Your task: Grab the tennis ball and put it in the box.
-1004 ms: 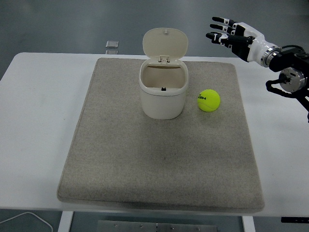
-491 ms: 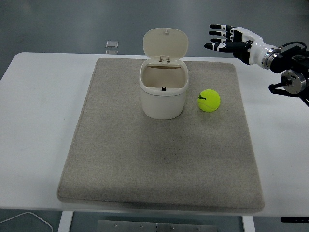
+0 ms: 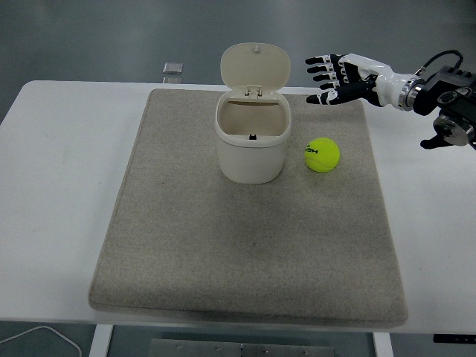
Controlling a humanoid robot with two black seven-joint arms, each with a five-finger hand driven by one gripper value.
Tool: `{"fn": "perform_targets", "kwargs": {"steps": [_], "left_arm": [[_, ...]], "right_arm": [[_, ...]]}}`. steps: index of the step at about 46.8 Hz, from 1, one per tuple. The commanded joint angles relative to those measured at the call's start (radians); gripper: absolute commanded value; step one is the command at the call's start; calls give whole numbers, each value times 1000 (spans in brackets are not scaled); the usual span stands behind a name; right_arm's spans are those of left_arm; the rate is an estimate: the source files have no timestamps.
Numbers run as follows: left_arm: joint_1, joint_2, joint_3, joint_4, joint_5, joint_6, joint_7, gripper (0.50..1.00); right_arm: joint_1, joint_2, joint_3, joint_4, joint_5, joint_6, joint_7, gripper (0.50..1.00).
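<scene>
The tennis ball lies on the grey mat, just right of the cream box, whose lid stands open at the far side. The right hand hovers beyond the ball, above the mat's far edge, fingers spread and holding nothing, with bare mat between them. The mat covers the middle of the white table.

1. One tennis ball.
2. One box, its lid raised.
3. One grey mat.
4. One white bench.
5. One robot hand.
6. One small object beyond the bench.
</scene>
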Motion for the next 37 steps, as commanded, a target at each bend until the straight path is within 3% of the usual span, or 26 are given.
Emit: {"fn": "perform_targets", "kwargs": {"steps": [1,14,37], "left_arm": [[0,0,0,0,0,0,0,996],[0,0,0,0,0,0,0,996],[0,0,-1,0,0,0,0,996]], "right_arm": [[-1,-24,2,31,-112,-1,34,915],[2,-111,-12,129,-457,0,129,915],[-19,-139,-14,169,-576,-16,145,913]]}}
